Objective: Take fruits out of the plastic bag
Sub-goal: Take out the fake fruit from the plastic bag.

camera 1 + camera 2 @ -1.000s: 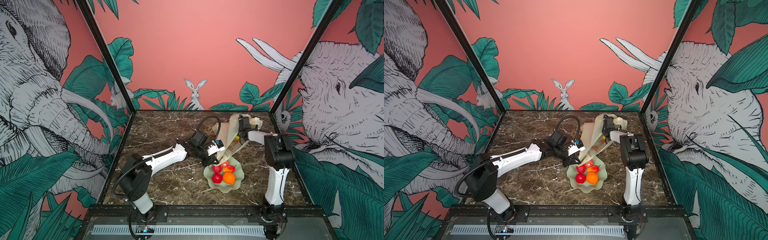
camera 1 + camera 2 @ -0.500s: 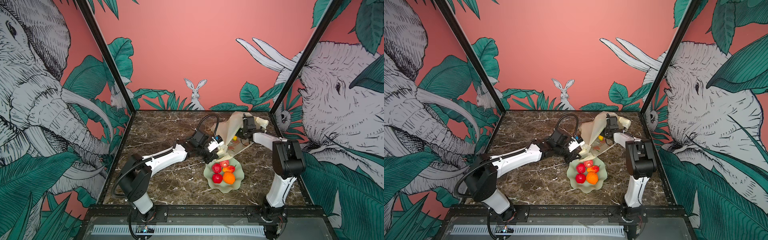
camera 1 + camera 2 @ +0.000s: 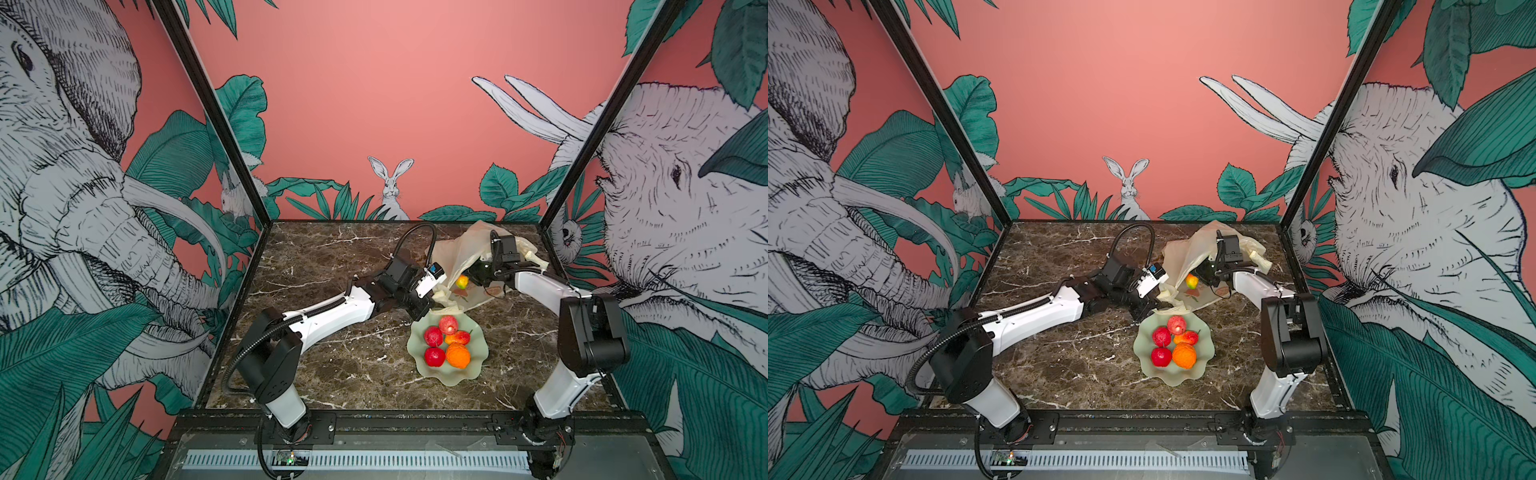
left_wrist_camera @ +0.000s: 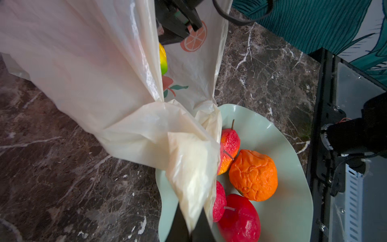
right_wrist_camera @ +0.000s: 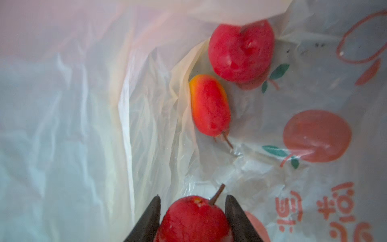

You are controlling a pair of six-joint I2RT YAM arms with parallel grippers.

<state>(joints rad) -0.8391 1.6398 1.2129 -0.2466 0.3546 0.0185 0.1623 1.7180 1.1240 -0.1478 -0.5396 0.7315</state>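
Rightward my right elbow point(image 3: 590, 332) has swung; my right pincer point(image 5: 192, 198), half open inside the plastic bag point(image 3: 465, 253) at far right, clasps a red fruit point(image 5: 192, 224); my left pincer point(image 4: 190, 218), closed, pinches its rim.

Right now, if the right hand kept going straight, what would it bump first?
Probably the long red-orange fruit lying in the plastic bag, just ahead of the right hand and the red fruit it grips. Depth is hard to judge.
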